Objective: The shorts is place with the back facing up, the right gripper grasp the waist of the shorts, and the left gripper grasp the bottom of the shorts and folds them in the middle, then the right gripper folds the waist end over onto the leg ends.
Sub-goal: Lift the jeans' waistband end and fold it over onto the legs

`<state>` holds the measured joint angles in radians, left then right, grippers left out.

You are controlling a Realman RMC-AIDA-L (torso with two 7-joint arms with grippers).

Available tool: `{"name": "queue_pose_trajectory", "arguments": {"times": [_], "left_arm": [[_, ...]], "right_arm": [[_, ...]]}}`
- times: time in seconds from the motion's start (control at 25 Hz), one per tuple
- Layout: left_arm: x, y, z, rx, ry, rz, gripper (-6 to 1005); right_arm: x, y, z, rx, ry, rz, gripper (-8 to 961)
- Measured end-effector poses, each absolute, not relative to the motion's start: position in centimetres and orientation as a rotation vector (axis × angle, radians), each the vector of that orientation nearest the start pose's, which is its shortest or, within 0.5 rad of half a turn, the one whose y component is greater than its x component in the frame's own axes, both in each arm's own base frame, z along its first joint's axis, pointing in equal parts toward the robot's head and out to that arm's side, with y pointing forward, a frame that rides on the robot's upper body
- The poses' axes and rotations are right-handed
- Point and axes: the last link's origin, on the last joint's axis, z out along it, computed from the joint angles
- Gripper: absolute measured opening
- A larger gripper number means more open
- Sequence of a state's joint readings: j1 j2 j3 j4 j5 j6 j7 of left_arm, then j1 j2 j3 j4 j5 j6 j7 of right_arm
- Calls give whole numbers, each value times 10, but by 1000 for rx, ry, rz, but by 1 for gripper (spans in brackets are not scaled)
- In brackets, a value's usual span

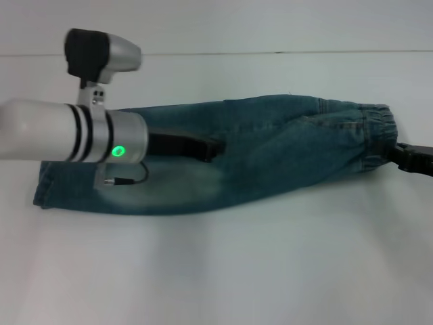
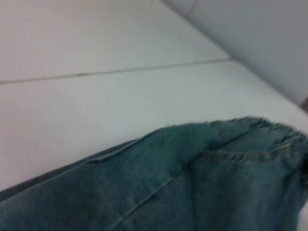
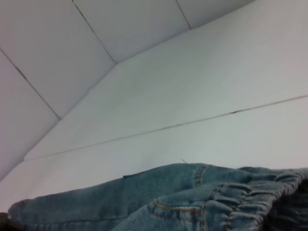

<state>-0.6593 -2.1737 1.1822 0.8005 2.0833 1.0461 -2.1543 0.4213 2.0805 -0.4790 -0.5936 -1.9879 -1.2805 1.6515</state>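
My black left claw is at the middle of the blue-green faded denim shorts, lying lengthwise on the white tabletop; I cannot tell its grip. My black right claw is touching the gathered elastic waistband, grip unclear.

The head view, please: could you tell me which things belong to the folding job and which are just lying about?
Job:
- shorts, folded lengthwise
- waist, at the right end effector
- leg hems
- left end effector, at the middle of the shorts, grip unclear

Lying about:
- nothing loose in view; only the white table beneath
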Motion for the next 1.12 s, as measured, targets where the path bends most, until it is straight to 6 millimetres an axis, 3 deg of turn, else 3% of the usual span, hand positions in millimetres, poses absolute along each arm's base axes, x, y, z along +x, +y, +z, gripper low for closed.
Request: {"name": "queue_pose_trajectory", "arguments": {"times": [0.68,1.12], "left_arm": [[-184,392,-107,-2524,-1066,-189,15],[-176,382,-123,-2597,-1050,-124,28]], "right_arm": [[329,321,48,-2160,1210,801,124],[297,338,76,-2225,1114,821,138]]}}
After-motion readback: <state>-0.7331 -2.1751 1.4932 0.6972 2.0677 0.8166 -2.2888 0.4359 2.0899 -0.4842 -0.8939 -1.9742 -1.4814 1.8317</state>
